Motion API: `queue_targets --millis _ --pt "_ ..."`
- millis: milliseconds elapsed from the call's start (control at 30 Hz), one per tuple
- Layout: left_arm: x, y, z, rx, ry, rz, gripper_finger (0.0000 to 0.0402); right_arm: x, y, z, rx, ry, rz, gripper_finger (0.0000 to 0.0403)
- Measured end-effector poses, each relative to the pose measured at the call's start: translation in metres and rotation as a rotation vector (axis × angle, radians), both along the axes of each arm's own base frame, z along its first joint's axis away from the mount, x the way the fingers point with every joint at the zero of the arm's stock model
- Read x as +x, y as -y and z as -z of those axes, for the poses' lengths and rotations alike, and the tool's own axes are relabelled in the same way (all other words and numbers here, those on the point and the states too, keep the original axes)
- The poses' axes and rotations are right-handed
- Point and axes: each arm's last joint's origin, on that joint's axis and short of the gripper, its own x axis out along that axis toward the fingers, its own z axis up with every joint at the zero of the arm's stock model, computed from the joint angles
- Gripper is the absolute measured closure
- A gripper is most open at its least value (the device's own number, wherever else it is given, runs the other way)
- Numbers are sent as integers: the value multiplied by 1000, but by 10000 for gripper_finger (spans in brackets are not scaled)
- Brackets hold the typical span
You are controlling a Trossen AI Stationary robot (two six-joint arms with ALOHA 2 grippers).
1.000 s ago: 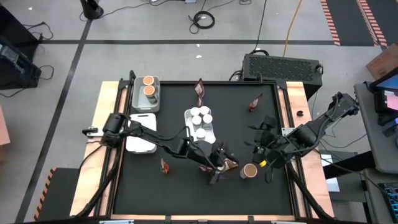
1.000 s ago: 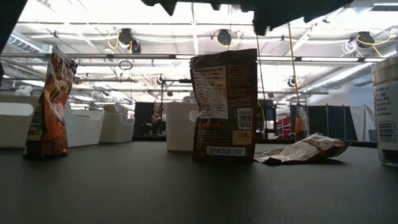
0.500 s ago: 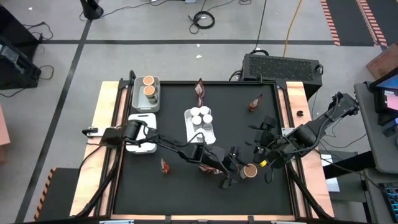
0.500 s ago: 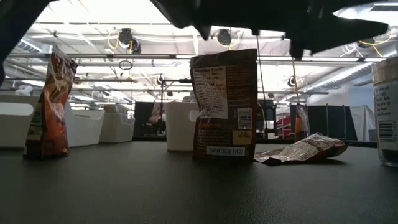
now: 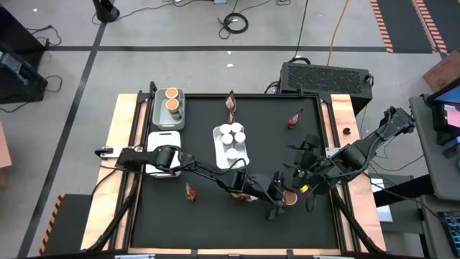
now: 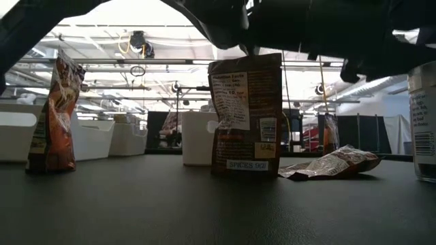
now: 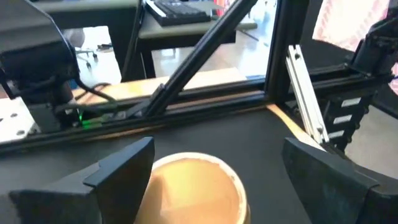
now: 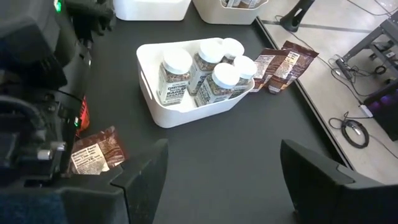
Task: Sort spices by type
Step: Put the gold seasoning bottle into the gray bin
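2 released fingers of the left gripper [image 5: 279, 203] straddle the orange-topped tub [image 5: 289, 198] on the worktop [image 5: 215, 223] beside the waiting, open-fingered right gripper [image 5: 305, 176], so an off-centre closing may tip the tub or bump that arm.

Two dark jointed arms, black cabling, blunt black fingers [image 7: 118, 171]

**Readable Print**

"SPICES 98", or perhaps "SPICES 93", on a small pale sticker near the foot of the upright brown packet [image 6: 246, 116] in the low view. Finer label print above it, and on the jar [image 6: 424, 122] at the edge, too small to read.
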Motion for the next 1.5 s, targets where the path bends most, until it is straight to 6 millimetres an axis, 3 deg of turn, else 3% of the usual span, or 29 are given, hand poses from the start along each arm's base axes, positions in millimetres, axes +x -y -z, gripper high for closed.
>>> queue_targets --millis 367,700,1267,1500 --pt "1 -5 0 8 -8 -27 47 0 0 0 -2 -3 0 138" --pt "4 -10 23 20 -62 -36 47 0 0 0 -2 -2 1 138" --pt "4 -10 23 18 -64 -32 47 0 0 0 -1 1 2 138" --pt "4 -10 23 19 -63 -38 80 0 0 0 2 4 2 138"
